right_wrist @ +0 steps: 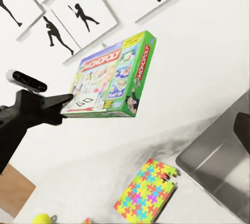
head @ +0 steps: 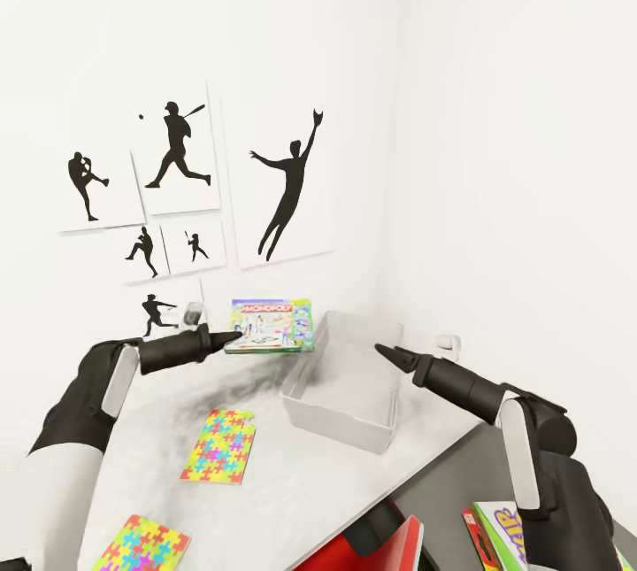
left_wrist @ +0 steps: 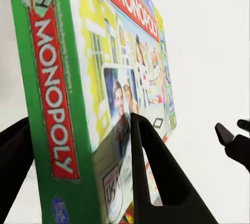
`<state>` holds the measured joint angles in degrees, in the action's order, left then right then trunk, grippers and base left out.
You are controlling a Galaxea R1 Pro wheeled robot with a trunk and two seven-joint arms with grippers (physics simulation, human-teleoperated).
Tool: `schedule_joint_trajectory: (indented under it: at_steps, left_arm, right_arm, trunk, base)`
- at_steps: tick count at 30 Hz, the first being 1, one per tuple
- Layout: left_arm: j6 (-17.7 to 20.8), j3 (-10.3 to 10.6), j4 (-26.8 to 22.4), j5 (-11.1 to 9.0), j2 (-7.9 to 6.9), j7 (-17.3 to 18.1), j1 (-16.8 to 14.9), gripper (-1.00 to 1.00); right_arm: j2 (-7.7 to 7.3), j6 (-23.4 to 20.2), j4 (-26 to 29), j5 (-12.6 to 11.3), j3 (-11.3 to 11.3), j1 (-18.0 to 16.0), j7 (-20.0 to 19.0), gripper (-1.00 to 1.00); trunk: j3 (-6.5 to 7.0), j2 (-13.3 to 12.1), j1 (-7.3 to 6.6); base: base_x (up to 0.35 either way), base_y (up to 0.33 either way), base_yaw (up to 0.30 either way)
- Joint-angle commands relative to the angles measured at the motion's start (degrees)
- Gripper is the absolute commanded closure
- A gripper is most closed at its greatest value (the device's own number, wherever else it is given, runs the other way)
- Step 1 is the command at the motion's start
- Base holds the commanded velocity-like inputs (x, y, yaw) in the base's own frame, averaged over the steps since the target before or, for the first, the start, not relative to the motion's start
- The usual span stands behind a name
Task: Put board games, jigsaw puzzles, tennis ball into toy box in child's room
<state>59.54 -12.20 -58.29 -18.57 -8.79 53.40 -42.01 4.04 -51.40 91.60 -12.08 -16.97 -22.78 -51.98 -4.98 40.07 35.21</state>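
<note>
Monopoly board game [head: 270,325] clamped in left tool [head: 232,340], lifted beside toy box [head: 347,383], right tool [head: 386,351] open and empty

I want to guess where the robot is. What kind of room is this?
Probably a child's bedroom or playroom. Baseball player silhouette pictures hang on the wall, bright jigsaw puzzles lie on the table, and the left hand holds a Monopoly board game up near a grey toy box.

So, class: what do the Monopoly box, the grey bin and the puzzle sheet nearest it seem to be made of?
Monopoly box: looks like printed cardboard, slightly glossy; sharp folded edges, full-colour artwork.
Bin: probably moulded plastic, matt light grey; thin, flared, seamless walls.
Puzzle sheet: thin and flat, interlocking pieces in bright matt colours; card or foam, it can't be told which.
</note>
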Motion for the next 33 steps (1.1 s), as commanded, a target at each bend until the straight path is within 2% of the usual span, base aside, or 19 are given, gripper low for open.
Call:
schedule_joint_trajectory:
  at_steps: [1,2,4,5,6,7,12,14,16,19,27,29,33]
  left_arm:
    - [-0.03,1.0,2.5,0.38,2.04,-2.41,-2.79,1.0]
    - [-0.07,1.23,3.51,0.4,2.79,-3.34,-3.72,1.0]
    - [-0.24,1.84,7.75,0.46,5.51,-7.68,-7.21,1.0]
    - [-0.33,2.05,10.88,0.55,7.04,-11.61,-9.46,1.0]
    - [-0.36,2.09,11.82,0.55,7.55,-13.01,-10.13,1.0]
    - [-0.45,2.18,13.98,0.55,9.23,-17.19,-11.91,1.0]
    - [-1.04,2.26,17.24,0.5,14.91,-29.09,-15.65,1.0]
    - [-1.63,2.24,18.36,0.48,16.35,-32.77,-16.71,1.0]
    - [-2.68,2.2,19.67,0.42,17.15,-35.14,-17.22,1.0]
    - [-4.2,2.24,21.38,0.51,18.06,-36.49,-17.48,1.0]
    - [-8.2,2.61,26.71,0.7,18.53,-37.07,-17.57,1.0]
    - [-9.01,3.68,27.34,0.72,18.54,-37.06,-17.57,1.0]
    - [-9.89,7.62,27.79,0.63,18.57,-37.05,-17.58,1.0]
  right_arm:
    - [-0.4,-0.23,0.04,0.04,-0.32,-0.07,-0.41,-1.0]
    - [-0.49,-0.22,0.04,0.04,-0.36,-0.07,-0.44,-1.0]
    - [-0.72,-0.2,0.06,0.04,-0.74,-0.07,-0.52,-1.0]
    - [-0.8,-0.19,0.06,0.04,-1.43,-0.07,-0.59,-1.0]
    - [-0.82,-0.19,0.06,0.04,-1.7,-0.07,-0.6,-1.0]
    - [-0.85,-0.23,0.05,0.04,-2.57,-0.07,-0.63,-1.0]
    - [-0.88,-0.35,0.04,0.04,-5.32,-0.07,-2.04,-1.0]
    - [-0.9,-0.36,0.04,0.04,-6.38,-0.07,-3.48,-1.0]
    - [-0.89,-0.36,0.03,0.04,-7.81,-0.07,-4.67,-1.0]
    - [-0.88,-0.36,-0.01,0.04,-9.58,-0.07,-5.54,-1.0]
    - [-0.88,-0.36,-0.02,0.1,-10.34,-0.07,-5.84,-1.0]
    - [-0.88,-0.36,-0.02,0.11,-10.36,-0.07,-5.84,-1.0]
    - [-0.88,-0.36,-0.02,0.12,-10.36,-0.07,-5.81,-1.0]
  trunk:
    - [-0.11,0.1,0.02]
    - [-0.11,0.1,0.02]
    - [-0.11,0.1,0.02]
    - [-0.11,0.1,0.02]
    - [-0.11,0.1,0.02]
    - [-0.11,0.1,0.02]
    - [-0.12,0.1,0.02]
    - [-0.15,0.1,0.02]
    - [-0.2,0.1,0.02]
    - [-0.33,0.1,0.02]
    - [-0.98,0.1,0.02]
    - [-1.16,0.1,0.02]
    - [-1.53,0.1,0.02]
  base:
    - [0.0,0.0,0.0]
    - [0.0,0.0,0.0]
    - [0.0,0.0,0.0]
    - [0.0,0.0,0.0]
    - [0.0,0.0,0.0]
    - [0.0,0.0,0.0]
    - [0.0,0.0,0.0]
    - [0.0,0.0,0.0]
    - [0.0,0.0,0.0]
    - [0.0,0.0,0.0]
    - [0.0,0.0,0.0]
    - [0.0,0.0,0.0]
    - [0.0,0.0,0.0]
